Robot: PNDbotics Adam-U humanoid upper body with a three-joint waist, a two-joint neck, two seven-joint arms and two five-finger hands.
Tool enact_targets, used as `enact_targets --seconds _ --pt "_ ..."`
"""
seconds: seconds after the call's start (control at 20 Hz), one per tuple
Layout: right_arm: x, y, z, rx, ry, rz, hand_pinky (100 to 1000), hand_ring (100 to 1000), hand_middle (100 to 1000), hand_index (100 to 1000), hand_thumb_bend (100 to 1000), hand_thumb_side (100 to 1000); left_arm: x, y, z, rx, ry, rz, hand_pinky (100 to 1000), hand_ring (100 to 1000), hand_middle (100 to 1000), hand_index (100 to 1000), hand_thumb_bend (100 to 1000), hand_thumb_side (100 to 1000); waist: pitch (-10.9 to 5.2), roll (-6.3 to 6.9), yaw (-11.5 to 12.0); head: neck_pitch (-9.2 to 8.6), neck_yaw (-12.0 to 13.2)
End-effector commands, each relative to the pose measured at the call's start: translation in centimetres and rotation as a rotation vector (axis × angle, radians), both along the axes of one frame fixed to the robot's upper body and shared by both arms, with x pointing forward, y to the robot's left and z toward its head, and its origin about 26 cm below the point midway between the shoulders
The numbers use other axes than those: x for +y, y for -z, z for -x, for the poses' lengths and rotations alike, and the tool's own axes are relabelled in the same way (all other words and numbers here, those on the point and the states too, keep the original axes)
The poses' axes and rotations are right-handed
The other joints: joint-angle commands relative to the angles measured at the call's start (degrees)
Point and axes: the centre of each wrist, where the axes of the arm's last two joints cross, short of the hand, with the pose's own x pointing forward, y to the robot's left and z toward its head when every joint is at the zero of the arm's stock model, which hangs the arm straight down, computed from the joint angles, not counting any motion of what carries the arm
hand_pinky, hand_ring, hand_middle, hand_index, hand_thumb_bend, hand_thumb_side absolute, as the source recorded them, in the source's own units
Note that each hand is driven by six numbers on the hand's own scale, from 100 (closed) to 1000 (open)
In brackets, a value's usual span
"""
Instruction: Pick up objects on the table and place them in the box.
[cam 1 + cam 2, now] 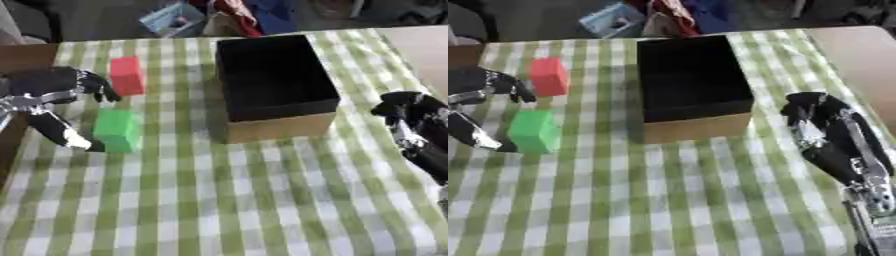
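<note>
A green-and-white checked cloth [262, 200] covers the table, lying flat and soft-looking. Near the far edge, a little right of the middle, stands an open box [276, 75]: squared, black inside, with a plain brown cardboard front wall, and nothing visible in it. Beyond the far edge lie a pale blue container [172, 19] and some red and blue fabric [684, 12], off the cloth.

Two blocks sit toward the left edge, well apart from the box, with only bare cloth between them and it. The red block [127, 75], matte and upright, is nearer the far left corner; the green block [117, 130], of similar smooth, boxy shape, is just nearer than it along the left edge.

The left hand [52, 92], black with silver parts, comes in from the left edge. Its fingers are spread apart, the upper ones curled near the red block's left face and the thumb [59, 132] angled down beside the green block, gripping neither.

The right hand [824, 132] rests by the right edge, beside the box; its fingers curl loosely inward and hold nothing
</note>
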Motion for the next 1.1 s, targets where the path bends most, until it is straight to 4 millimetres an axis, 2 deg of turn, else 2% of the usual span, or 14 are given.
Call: enact_targets --seconds 0.05,0.45,0.5,0.75,1.05,1.1 --pt "-0.4 -0.8 -0.1 -0.021 -0.006 0.020 762 670 582 726 100 436 0.3 -1.0 -0.1 -0.025 0.007 -0.029 716 617 644 836 614 517 -1.06 0.00 0.0 -0.75 0.1" --pt "-0.3 -0.8 -0.1 -0.020 -0.014 0.021 763 670 581 726 100 437 0.5 -0.3 -0.4 -0.036 -0.020 -0.027 692 587 611 823 575 398 -0.68 -0.05 -0.6 -0.86 0.1" --pt "-0.3 -0.8 -0.1 -0.020 -0.014 0.021 763 670 581 726 100 437 0.6 -0.2 -0.5 -0.037 -0.023 -0.025 684 572 595 817 560 360 -0.62 -0.07 -0.7 -0.85 0.1" --pt "-0.3 -0.8 -0.2 -0.019 -0.015 0.021 763 670 580 726 100 437 0.6 0.2 -0.6 -0.036 -0.022 -0.006 665 532 538 794 521 282 -0.44 -0.20 -0.8 -0.78 0.1" --pt "-0.3 -0.8 -0.2 -0.019 -0.018 0.022 763 671 580 727 100 435 0.5 0.1 -0.6 -0.041 -0.002 0.063 614 408 396 686 422 231 -0.28 -0.42 -1.1 -0.75 0.1" --pt "-0.3 -0.8 -0.2 -0.019 -0.018 0.022 763 671 580 727 100 436 0.5 0.0 -0.6 -0.045 0.001 0.082 609 386 370 657 353 274 -0.26 -0.44 -1.1 -0.76 0.1"
